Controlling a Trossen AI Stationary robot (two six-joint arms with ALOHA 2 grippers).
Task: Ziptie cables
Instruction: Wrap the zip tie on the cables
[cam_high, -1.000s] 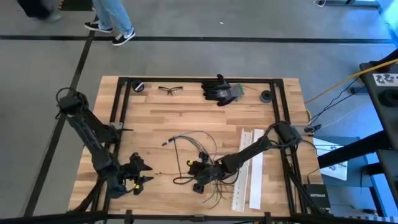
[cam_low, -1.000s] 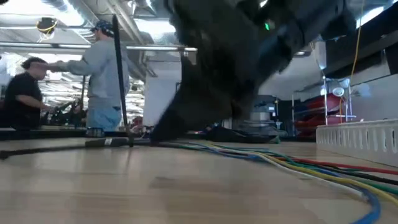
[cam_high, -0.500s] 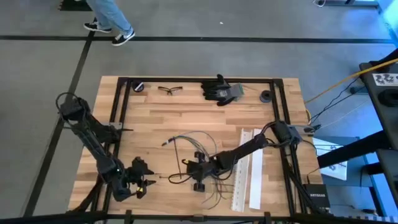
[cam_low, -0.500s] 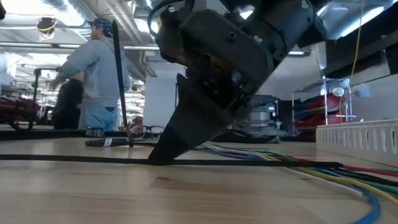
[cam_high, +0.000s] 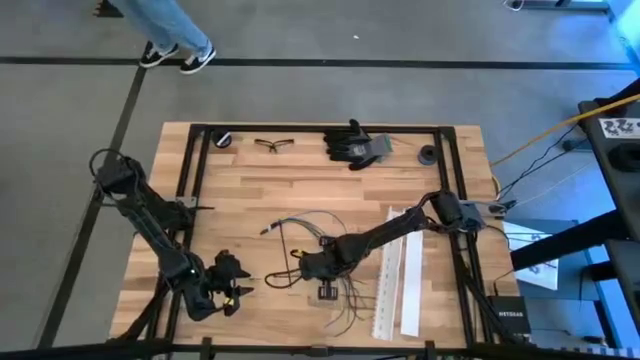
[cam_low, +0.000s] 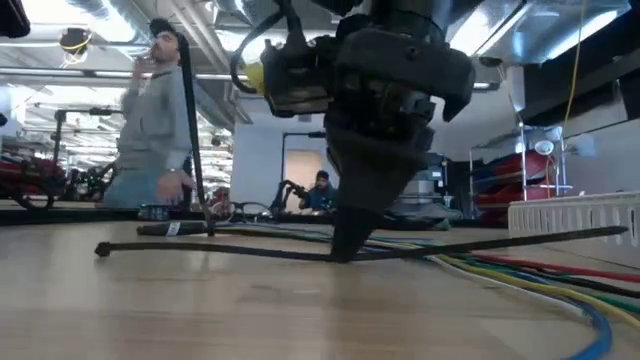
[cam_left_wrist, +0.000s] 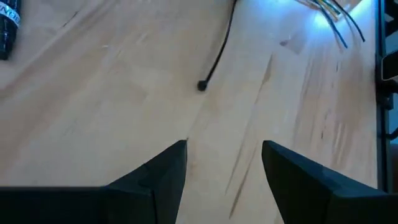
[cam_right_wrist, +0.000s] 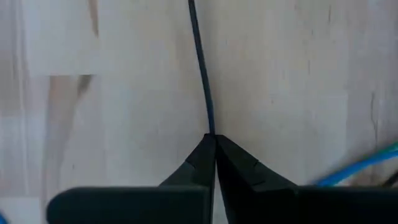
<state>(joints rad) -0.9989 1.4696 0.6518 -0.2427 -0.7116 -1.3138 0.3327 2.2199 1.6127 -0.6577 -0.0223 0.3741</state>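
Right gripper: I am seeing the right gripper (cam_right_wrist: 211, 140) pressed tips-down on the table, its two dark fingers closed together and pinching a thin black zip tie (cam_right_wrist: 200, 68).
Zip tie: in the low view the thin black zip tie (cam_low: 230, 250) is lying flat along the wood, extending to both sides of the right gripper (cam_low: 345, 250); its small square head (cam_left_wrist: 203, 85) is resting ahead of the left gripper.
Cables: the loose thin blue, yellow, red, green, white and black cables (cam_high: 300, 228) are spreading across the table middle, touching and just beside the right gripper (cam_high: 305, 270); more strands are trailing toward the front edge (cam_high: 345, 305).
Left gripper: the left gripper (cam_left_wrist: 224, 155) is hovering low near the front-left corner, fingers apart, holding nothing; in the high view it (cam_high: 232, 290) is sitting near the zip tie's end.
Surface: a light wooden plank table (cam_high: 250, 190) inside a black metal frame; one long white slotted strip and one plain white strip are lying right of the cables.
Far edge: black gloves (cam_high: 352, 145), clear safety glasses (cam_high: 272, 144).
Room: a person in a grey top (cam_low: 150, 110) is standing beyond the table.
Writing: I cannot read any.
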